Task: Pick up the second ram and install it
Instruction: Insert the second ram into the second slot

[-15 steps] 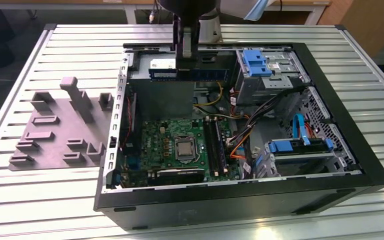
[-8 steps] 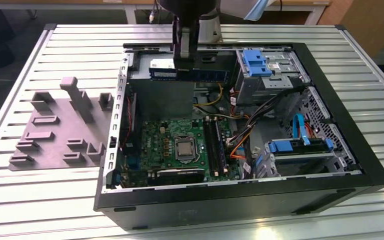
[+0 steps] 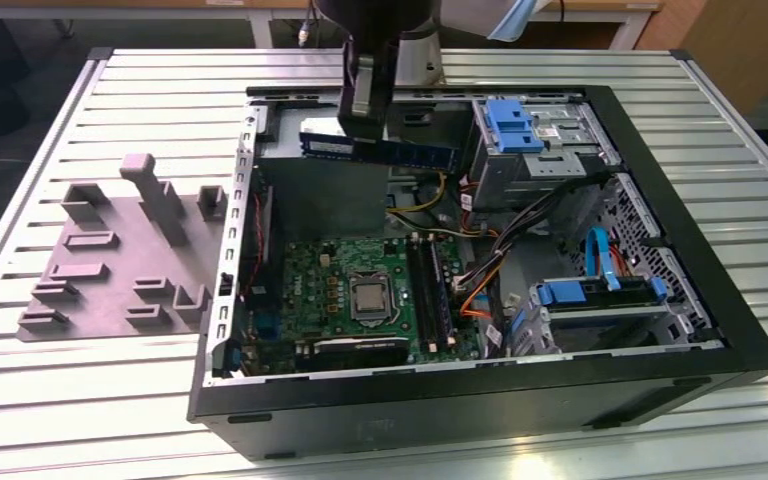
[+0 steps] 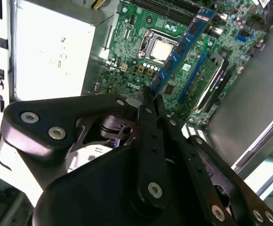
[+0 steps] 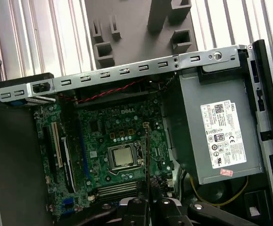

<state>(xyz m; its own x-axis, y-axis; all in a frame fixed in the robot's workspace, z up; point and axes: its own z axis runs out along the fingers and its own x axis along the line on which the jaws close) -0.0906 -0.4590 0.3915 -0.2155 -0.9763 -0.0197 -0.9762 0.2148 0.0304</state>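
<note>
One ram stick (image 3: 398,153), blue-green, clamped between the closed fingers (image 4: 145,132), held in the air above the open computer case (image 3: 491,400), green motherboard (image 3: 317,280) well below it, case lying on the slatted worktop (image 3: 91,400)
</note>
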